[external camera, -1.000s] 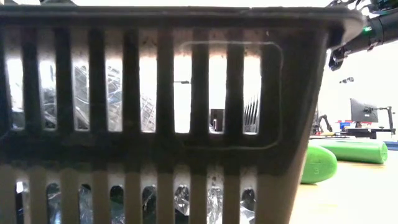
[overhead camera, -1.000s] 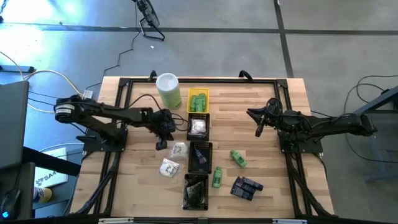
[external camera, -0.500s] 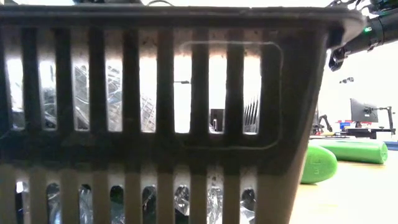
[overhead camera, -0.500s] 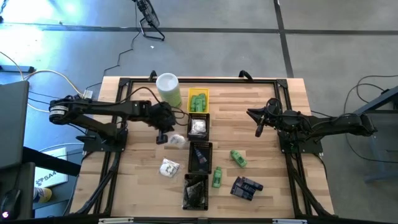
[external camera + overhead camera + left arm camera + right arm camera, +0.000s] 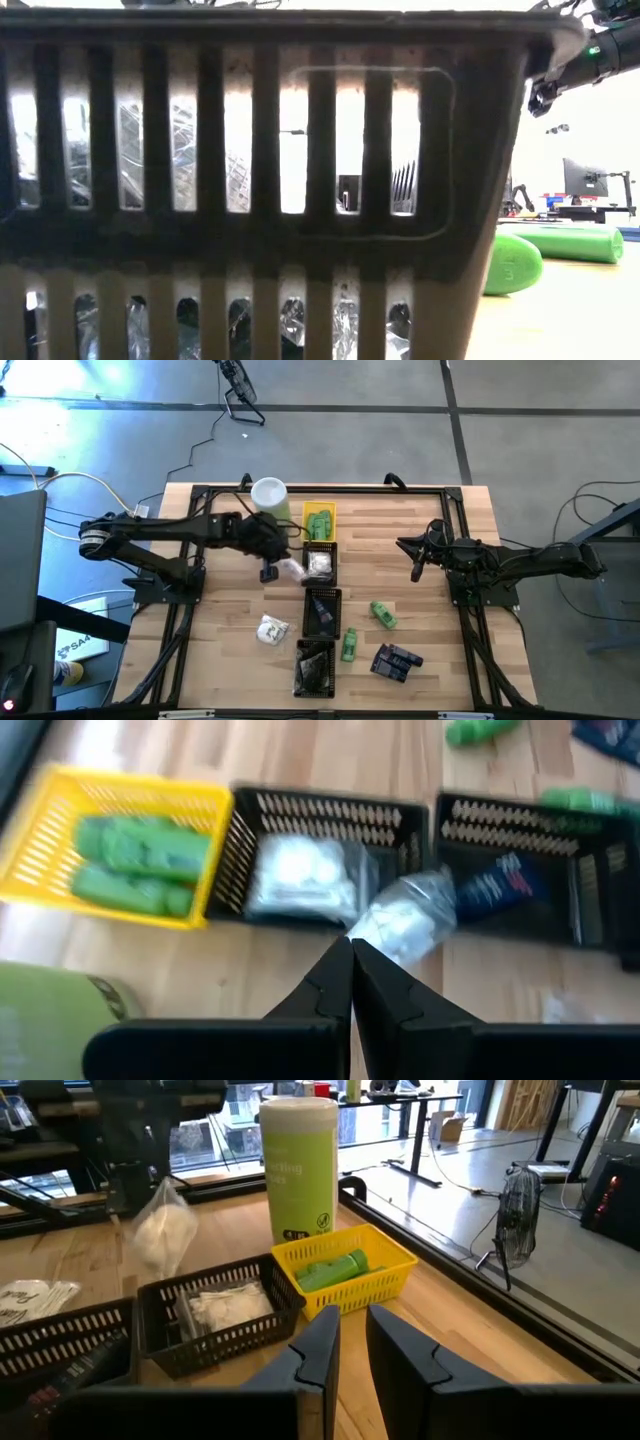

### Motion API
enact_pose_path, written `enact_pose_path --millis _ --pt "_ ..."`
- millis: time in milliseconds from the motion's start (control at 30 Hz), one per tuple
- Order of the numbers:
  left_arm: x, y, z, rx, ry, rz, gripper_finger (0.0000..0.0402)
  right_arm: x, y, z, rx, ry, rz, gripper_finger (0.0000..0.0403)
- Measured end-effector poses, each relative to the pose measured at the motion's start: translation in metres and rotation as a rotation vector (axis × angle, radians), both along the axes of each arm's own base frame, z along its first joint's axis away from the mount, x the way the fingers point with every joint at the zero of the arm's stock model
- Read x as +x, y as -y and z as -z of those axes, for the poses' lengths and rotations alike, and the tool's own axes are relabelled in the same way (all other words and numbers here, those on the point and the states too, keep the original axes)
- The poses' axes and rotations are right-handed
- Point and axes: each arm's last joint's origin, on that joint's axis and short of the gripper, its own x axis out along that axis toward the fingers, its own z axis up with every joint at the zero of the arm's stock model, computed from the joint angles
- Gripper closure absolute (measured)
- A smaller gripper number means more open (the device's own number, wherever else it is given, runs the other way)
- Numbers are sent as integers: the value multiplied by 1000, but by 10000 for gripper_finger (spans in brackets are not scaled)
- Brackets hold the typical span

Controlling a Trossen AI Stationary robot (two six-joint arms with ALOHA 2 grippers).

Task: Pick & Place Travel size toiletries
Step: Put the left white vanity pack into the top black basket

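Observation:
My left gripper (image 5: 268, 571) hangs just left of the row of trays, shut on a white clear-wrapped piece (image 5: 291, 568). The piece is beside the black tray of white wrapped pieces (image 5: 320, 563). Another white piece (image 5: 272, 628) lies flat on the table. Two green bottles (image 5: 383, 613) (image 5: 348, 645) and dark packets (image 5: 396, 660) lie on the near right. My right gripper (image 5: 412, 557) waits nearly shut, raised over the table's right part. The low view shows a green bottle (image 5: 512, 262) past a basket wall. My left gripper pinches the white wrapped piece by an edge of its clear wrap (image 5: 372, 932) between its two fingertips. The fingers come from above, pointing down. The piece (image 5: 163, 1230) hangs below them, lifted clear of the table.
A yellow tray of green bottles (image 5: 318, 520) and three black trays (image 5: 322, 610) (image 5: 315, 665) run in a row down the table's middle. The tall pale-green canister (image 5: 271, 505) stands at the far edge. A black basket wall (image 5: 260, 240) fills the low view.
My left gripper, shut on the white wrapped piece, has risen and moved toward the far edge and to the right, toward the black tray of white pieces. The piece has left the table and now hangs clear.

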Motion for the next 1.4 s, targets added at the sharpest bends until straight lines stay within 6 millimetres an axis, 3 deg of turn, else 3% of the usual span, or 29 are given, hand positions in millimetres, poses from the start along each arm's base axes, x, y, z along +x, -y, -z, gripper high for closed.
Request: enact_pose_path --millis 267,467,900,1400 --pt "7 -2 -28 27 113 -11 401 0 0 0 -4 -2 -1 357" --pt "14 -3 -34 39 198 -12 401 0 0 0 -6 -2 -1 357" --pt "51 -7 -4 20 188 9 401 0 0 1 -6 -11 -1 357" --pt "68 -11 20 28 132 -11 401 0 0 1 -6 -18 -2 357"
